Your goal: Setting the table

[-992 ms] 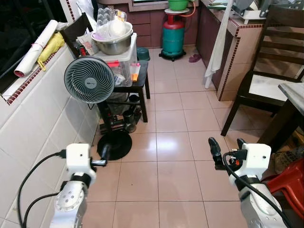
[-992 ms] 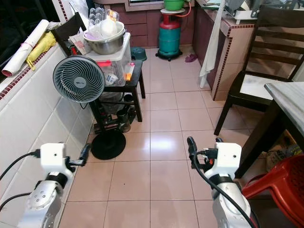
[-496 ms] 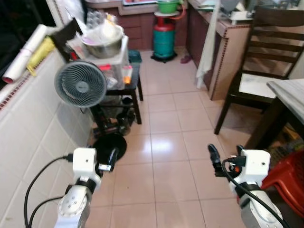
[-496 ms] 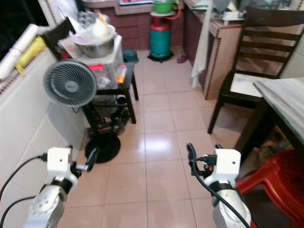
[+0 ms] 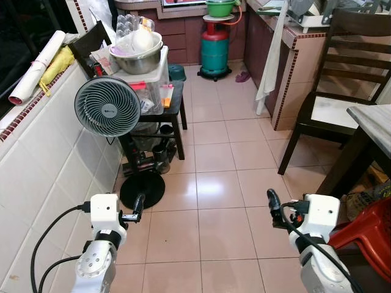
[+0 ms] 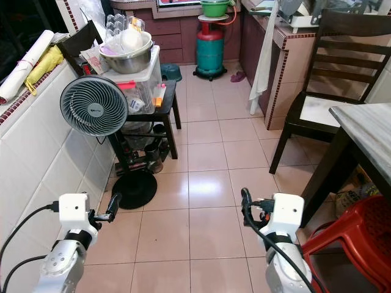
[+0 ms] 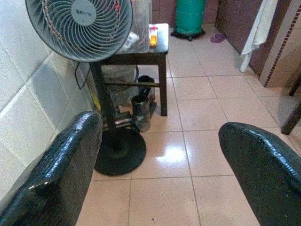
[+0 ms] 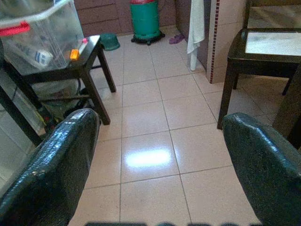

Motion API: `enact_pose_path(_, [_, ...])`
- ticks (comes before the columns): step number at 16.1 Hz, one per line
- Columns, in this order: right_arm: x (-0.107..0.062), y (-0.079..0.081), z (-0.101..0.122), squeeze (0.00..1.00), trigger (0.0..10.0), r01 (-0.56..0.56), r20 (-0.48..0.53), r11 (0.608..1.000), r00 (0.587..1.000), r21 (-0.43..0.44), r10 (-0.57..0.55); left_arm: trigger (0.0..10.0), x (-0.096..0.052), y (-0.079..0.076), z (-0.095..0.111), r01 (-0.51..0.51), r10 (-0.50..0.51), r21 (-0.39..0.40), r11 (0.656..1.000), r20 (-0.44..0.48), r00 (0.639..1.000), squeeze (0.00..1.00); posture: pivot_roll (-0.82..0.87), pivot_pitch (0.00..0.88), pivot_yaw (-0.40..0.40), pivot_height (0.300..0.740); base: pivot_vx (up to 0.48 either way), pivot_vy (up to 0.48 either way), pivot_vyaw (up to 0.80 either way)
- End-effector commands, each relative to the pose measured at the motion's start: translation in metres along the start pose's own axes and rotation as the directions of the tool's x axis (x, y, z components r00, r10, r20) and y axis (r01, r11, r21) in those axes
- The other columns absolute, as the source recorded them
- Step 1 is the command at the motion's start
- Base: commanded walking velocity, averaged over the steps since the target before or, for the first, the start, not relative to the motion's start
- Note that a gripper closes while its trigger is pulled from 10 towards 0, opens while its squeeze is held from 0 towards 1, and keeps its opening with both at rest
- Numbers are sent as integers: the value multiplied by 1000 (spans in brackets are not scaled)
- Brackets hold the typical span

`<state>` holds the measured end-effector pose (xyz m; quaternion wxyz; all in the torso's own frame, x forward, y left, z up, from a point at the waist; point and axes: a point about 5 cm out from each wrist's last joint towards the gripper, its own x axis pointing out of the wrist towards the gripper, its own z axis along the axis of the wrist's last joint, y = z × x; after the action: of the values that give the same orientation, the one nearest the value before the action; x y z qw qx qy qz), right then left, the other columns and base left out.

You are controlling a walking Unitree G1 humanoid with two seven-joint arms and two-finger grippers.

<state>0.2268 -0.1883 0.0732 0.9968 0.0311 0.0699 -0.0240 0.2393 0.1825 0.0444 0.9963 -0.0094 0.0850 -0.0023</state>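
Both arms are held out low over the tiled floor (image 5: 214, 201), nothing in either of them. The left gripper (image 7: 160, 174) sits at the lower left of the head view, pointing toward the round black base of a standing fan (image 5: 107, 107); its two black fingers (image 7: 56, 174) are spread wide apart with bare floor showing between them. The right gripper (image 8: 160, 174) is at the lower right, near a red plastic chair (image 5: 366, 229), and its fingers (image 8: 263, 165) are likewise parted and empty.

The table (image 6: 366, 131) that is to be set shows at the right edge of the frame, a pale grey top on dark legs, with a dark wooden chair (image 5: 342, 79) just behind it toward the upper right.

Along the left runs a white tiled wall (image 5: 43, 159) with a ledge carrying a rolled white sheet (image 5: 36, 67) and something yellow beside it. Behind the fan, in the upper left, a small dark side table (image 5: 174, 107) carries a clear plastic bin (image 5: 153, 85), and a metal bowl (image 5: 137, 55) stuffed with odds and ends rests on top of it. At the top centre stands a green gas cylinder (image 5: 215, 52) with a green bowl (image 5: 220, 7) above it, and a white cloth (image 5: 272, 55) hangs down the tiled counter to its right.
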Motion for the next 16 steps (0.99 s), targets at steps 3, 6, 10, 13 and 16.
enact_pose_path(3, [2, 2, 18, 0, 10000, 19, 163, 991, 987, -130, 3, 10000, 2, -2, 12, -6, 8, -11, 1000, 128, 992, 0, -86, 0, 97, 740, 0, 0, 0])
enact_pose_path(6, [1, 2, 20, 0, 10000, 21, 210, 996, 978, -89, -2, 10000, 4, -2, 18, 12, -11, -5, 1000, 194, 981, 0, -89, 0, 98, 740, 0, 0, 0])
enact_pose_path(10, [-2, 4, 18, 0, 10000, -3, 233, 997, 972, -82, 22, 10000, 5, -6, 24, 43, -43, 4, 999, 237, 971, 0, -90, 0, 98, 740, 0, 0, 0])
enact_pose_path(13, [-4, 3, 11, 0, 10000, -33, 188, 998, 981, -56, 43, 10000, 1, -2, 13, 56, -61, 33, 998, 198, 978, 0, -88, 0, 96, 740, 0, 0, 0])
enact_pose_path(16, [1, 2, 10, 0, 10000, -64, 139, 997, 988, -36, 68, 10000, 5, -8, 4, 93, -96, 32, 995, 94, 991, 0, -86, 0, 92, 740, 0, 0, 0])
